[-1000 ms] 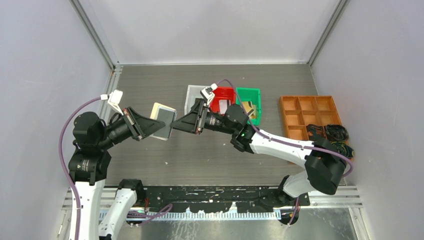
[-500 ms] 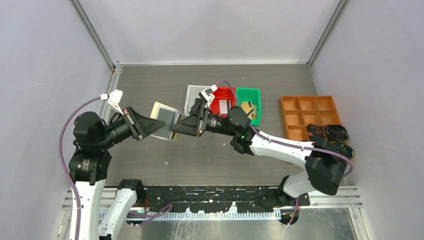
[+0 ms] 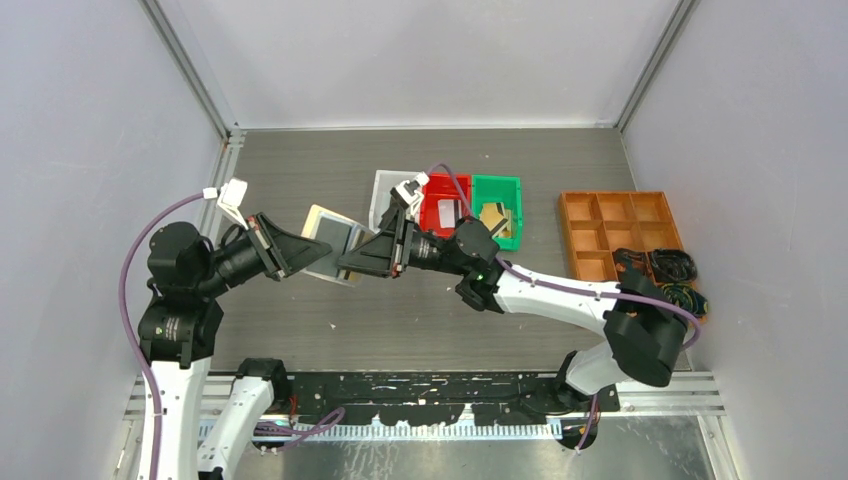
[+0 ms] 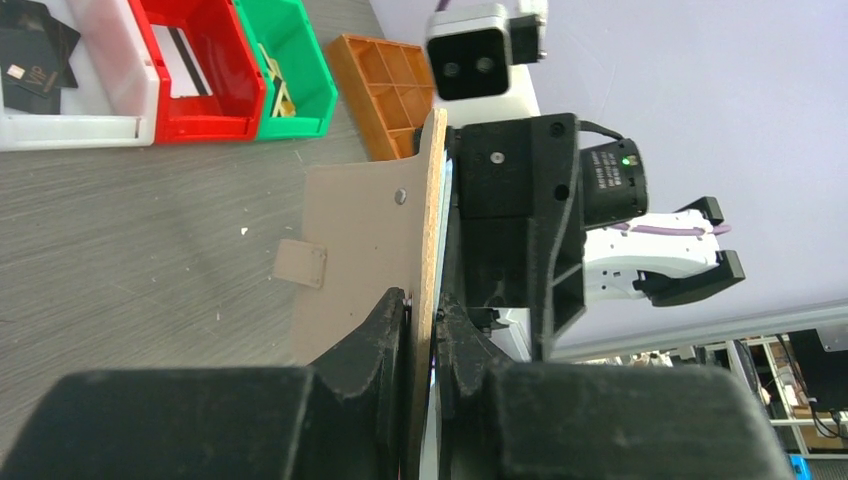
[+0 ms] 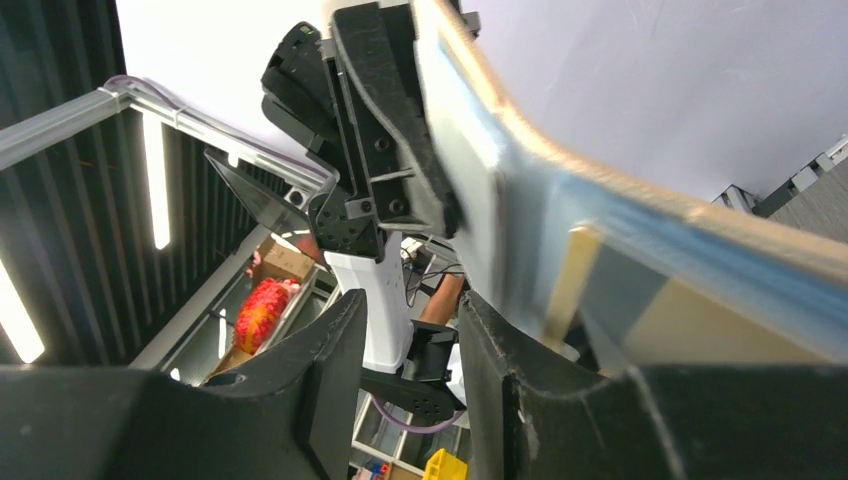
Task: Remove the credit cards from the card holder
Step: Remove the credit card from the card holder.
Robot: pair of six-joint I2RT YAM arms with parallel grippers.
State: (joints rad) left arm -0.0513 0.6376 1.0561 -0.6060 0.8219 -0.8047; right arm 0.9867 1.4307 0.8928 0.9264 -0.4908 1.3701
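Left gripper (image 4: 425,320) clamped on the card holder (image 4: 370,240); right gripper (image 5: 410,300) open-jawed just beside its edge. Some credit cards (image 4: 190,62) already in bins (image 4: 225,100) beyond the holder; can't tell what's left in the sleeves.

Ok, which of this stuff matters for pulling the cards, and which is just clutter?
Job: card holder, clamped in left gripper; right gripper, open beside it; black card in white bin; striped card in red bin; gold card in green bin.
Lying about: orange tray; cable tangle.
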